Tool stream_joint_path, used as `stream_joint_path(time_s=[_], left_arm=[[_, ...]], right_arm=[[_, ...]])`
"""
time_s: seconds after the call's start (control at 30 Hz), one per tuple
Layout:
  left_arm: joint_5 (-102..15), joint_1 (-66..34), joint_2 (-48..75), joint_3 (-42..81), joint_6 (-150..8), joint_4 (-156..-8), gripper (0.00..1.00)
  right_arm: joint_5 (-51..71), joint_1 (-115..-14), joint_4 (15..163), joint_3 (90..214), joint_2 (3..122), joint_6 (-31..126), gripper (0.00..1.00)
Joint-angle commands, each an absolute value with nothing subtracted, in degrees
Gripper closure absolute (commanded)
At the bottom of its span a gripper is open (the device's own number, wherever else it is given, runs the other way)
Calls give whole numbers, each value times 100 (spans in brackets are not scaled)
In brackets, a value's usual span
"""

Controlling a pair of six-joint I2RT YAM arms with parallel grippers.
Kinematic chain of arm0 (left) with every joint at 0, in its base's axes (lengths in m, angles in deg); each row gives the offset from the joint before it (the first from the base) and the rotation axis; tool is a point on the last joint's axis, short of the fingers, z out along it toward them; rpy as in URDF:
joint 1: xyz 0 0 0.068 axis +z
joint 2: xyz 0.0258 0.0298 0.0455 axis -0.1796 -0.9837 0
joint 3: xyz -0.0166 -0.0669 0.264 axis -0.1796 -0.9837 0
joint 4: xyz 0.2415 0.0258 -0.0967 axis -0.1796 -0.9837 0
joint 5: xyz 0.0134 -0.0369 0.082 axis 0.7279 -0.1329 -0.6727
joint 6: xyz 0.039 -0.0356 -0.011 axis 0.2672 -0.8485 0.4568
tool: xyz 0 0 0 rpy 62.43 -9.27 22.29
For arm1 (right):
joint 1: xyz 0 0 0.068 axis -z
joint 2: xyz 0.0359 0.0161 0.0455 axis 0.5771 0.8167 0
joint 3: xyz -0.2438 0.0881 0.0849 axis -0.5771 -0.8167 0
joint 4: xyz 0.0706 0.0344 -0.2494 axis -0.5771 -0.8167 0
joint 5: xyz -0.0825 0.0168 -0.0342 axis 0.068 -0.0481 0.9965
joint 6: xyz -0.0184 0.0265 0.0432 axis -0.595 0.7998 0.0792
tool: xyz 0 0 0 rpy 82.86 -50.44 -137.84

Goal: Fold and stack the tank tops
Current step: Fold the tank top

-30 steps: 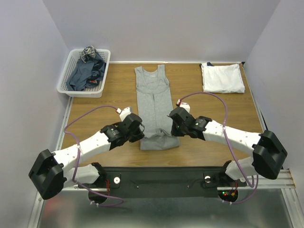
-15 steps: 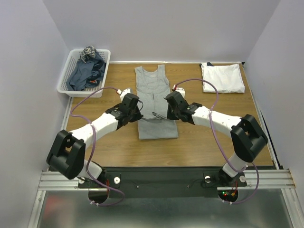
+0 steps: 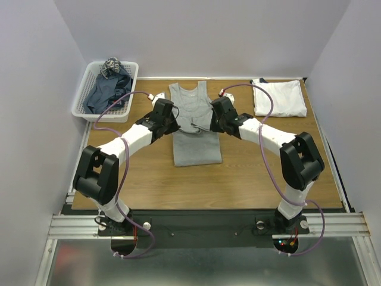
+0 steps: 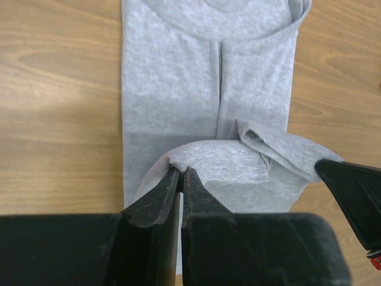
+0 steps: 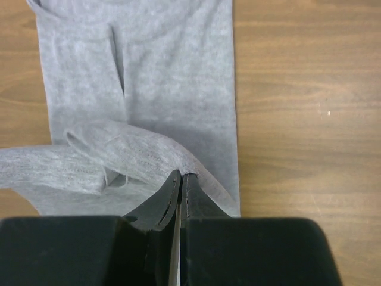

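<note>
My left pincer (image 4: 180,173) and right pincer (image 5: 180,174) each clamp tight on the grey top (image 3: 197,150), hem lifted, centre frame. Wrists hide only bits of its side edges. Basket (image 3: 95,114), upper left: bunched dark tops (image 3: 104,95), count unclear.

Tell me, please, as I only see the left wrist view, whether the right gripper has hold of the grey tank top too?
Observer: Yes, the right gripper is shut on a fold of the grey tank top, at its right edge.
Operator: Is a finished top lying anywhere?
Observer: A folded white tank top lies at the far right corner of the table.
Operator: And the remaining ones?
Observer: Dark tank tops sit heaped in the white basket at the far left.
</note>
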State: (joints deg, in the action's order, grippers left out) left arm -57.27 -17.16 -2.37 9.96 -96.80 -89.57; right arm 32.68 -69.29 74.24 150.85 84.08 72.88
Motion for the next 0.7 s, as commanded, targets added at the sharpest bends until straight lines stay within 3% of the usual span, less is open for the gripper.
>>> stream_joint_path(time_s=[0.0,0.27,0.3,0.37,0.4,0.47,0.53,0.57,0.67], left_arm=[[-5636,-1515,-514,1604,-9420,-8807,100],[-5425,-1181,-1244,2080,-9376,-8702,100],[-5434,-1154,-1375,2141,-9384,-8728,96],[-5408,-1075,-1429,2081,-9446,-8562,76],[-5399,-1049,-1429,2089,-9446,-8466,58],[-5382,-1005,-1377,2107,-9455,-8438,52],[-5416,-987,-1202,2107,-9472,-8281,46],[-5416,-987,-1140,2107,-9455,-8280,39],[-5504,-987,-903,2019,-9472,-8341,34]], right_arm=[[3124,-6707,7707,15686,8643,7132,100],[2816,-6496,7716,16461,9407,7027,99],[2772,-6478,7716,16557,9600,7009,97],[2763,-6452,7724,16716,9715,7027,75],[2763,-6434,7716,16742,9742,7035,63],[2798,-6434,7716,16874,9733,7001,39],[2842,-6425,7707,17049,9698,6878,26],[2859,-6425,7698,17094,9681,6843,21],[3000,-6425,7593,17156,9558,6798,18]])
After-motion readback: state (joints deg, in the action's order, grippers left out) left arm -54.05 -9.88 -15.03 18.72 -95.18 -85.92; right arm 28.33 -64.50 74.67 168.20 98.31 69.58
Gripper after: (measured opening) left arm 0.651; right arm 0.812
